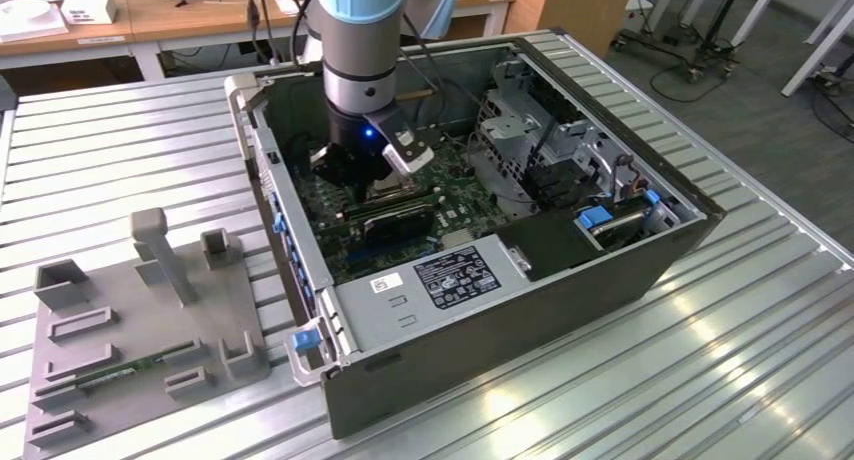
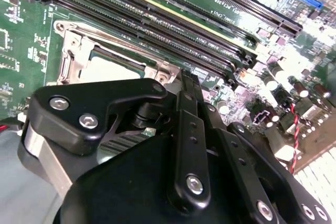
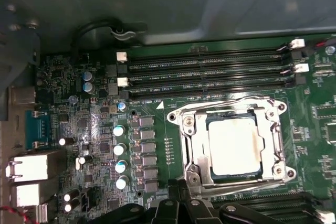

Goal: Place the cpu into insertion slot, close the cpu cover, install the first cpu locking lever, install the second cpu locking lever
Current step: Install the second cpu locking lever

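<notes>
Arm reaching into the open PC case, gripper low over the CPU socket.
Exterior view: gripper down inside the computer case, over the motherboard; finger gap can't be told. Second wrist view: gripper body just beside the insertion slot. First wrist view: cpu sits in the slot, cpu cover framing it, memory slots alongside.

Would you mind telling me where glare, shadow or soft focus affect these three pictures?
In the exterior view, bright glare streaks the ribbed metal table, while the inside of the computer case sits in shadow. In the first wrist view, the cpu looks pale and washed out by reflected light. In the second wrist view, the gripper is sharp up close and the motherboard beyond turns soft.
</notes>
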You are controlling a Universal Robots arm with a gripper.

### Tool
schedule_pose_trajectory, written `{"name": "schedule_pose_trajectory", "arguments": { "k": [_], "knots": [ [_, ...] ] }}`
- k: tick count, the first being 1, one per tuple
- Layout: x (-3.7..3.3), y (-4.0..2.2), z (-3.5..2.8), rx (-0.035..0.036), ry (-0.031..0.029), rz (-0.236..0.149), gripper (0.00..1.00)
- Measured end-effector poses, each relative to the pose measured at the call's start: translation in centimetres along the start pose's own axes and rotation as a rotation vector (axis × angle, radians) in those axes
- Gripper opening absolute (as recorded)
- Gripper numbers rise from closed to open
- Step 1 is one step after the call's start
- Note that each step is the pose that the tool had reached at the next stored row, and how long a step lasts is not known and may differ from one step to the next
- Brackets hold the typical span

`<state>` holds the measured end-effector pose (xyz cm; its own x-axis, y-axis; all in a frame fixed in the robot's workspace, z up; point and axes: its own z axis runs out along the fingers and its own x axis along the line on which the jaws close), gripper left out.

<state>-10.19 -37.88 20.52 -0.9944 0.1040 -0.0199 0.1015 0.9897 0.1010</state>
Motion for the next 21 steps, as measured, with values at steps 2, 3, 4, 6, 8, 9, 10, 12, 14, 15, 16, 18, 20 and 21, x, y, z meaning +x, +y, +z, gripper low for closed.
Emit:
{"name": "schedule_pose_trajectory", "arguments": {
  "k": [2, 3, 4, 6, 8, 9, 10, 12, 14, 15, 16, 18, 20, 21],
  "knots": [
    [-0.01, 0.04, -0.38, 0.0002, 0.0001, 0.0, 0.11],
    [-0.01, 0.06, -0.6, 0.0001, 0.0001, 0.0, 0.11],
    [-0.01, 0.08, -0.76, 0.0001, 0.0001, 0.0, 0.11],
    [-0.02, 0.09, -0.91, 0.0002, 0.0001, 0.0, 0.11],
    [-0.02, 0.11, -1.07, 0.0001, 0.0001, 0.0, 0.11],
    [-0.02, 0.12, -1.15, 0.0001, 0.0001, 0.0, 0.11],
    [-0.02, 0.13, -1.24, 0.0001, 0.0001, 0.0, 0.11],
    [-0.03, 0.14, -1.41, 0.0001, 0.0001, 0.0, 0.11],
    [-0.03, 0.16, -1.57, 0.0001, 0.0, 0.0, 0.11],
    [-0.04, 0.17, -1.71, 0.0, 0.0, 0.0, 0.11],
    [-0.04, 0.19, -1.83, 0.0001, 0.0001, 0.0, 0.11],
    [-0.04, 0.19, -1.83, -0.0001, 0.0, 0.0, 0.11],
    [-0.04, 0.19, -1.83, -0.0001, -0.0001, 0.0, 0.11],
    [-0.04, 0.19, -1.83, 0.0, -0.0002, 0.0, 0.11]
  ]
}}
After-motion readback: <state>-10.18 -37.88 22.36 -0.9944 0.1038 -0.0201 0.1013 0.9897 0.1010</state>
